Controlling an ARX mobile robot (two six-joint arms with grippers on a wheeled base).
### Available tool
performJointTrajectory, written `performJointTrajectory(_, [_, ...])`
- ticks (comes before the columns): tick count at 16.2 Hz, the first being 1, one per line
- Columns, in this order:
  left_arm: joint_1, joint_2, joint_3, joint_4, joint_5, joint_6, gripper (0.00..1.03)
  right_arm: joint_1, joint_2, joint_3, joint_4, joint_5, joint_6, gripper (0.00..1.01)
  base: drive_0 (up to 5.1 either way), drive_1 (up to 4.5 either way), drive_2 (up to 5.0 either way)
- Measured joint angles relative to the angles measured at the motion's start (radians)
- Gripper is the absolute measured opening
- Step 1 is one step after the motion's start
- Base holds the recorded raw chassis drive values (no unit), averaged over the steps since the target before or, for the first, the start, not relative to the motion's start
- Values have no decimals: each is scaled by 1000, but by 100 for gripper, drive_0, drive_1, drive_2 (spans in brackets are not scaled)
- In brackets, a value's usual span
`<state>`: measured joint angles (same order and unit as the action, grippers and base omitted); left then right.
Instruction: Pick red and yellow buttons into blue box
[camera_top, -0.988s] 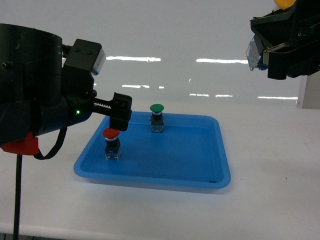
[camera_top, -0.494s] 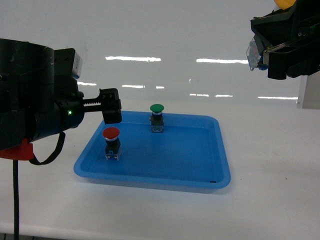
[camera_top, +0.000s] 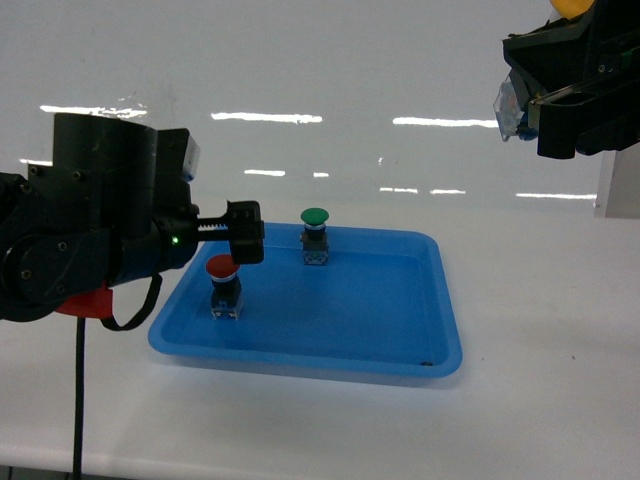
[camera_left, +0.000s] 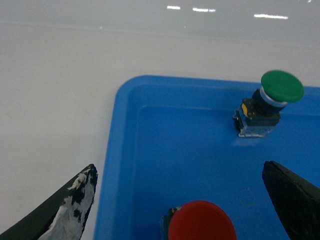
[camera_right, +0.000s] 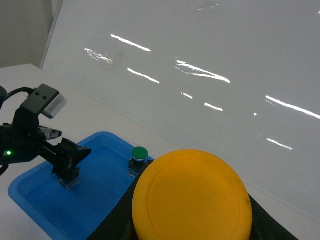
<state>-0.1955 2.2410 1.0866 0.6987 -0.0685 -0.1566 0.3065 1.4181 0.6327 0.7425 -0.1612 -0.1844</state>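
Below our spread left fingers (camera_left: 70, 210) stands the red button (camera_left: 201, 221), ready for grasping, while our right gripper (camera_top: 560, 95) holds the yellow button (camera_right: 192, 196) high.

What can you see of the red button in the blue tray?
The red button has a round, smooth, domed red cap on a dark body with a clear base. It stands upright on the floor of the shallow blue tray, near its left side, apart from the green button. The left tool hangs open just above it, not touching.
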Motion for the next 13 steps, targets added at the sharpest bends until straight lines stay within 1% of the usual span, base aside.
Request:
performJointTrajectory(4, [-19,27,52,-16,10,6,98,0,0,0,-1,0,0,29,0,0,0])
performJointTrajectory(8, [-24,76,52,-32,10,7,98,0,0,0,0,0,0,29,0,0,0])
performJointTrajectory(13, [-32,79,52,-32,11,6,98,0,0,0,-1,0,0,29,0,0,0])
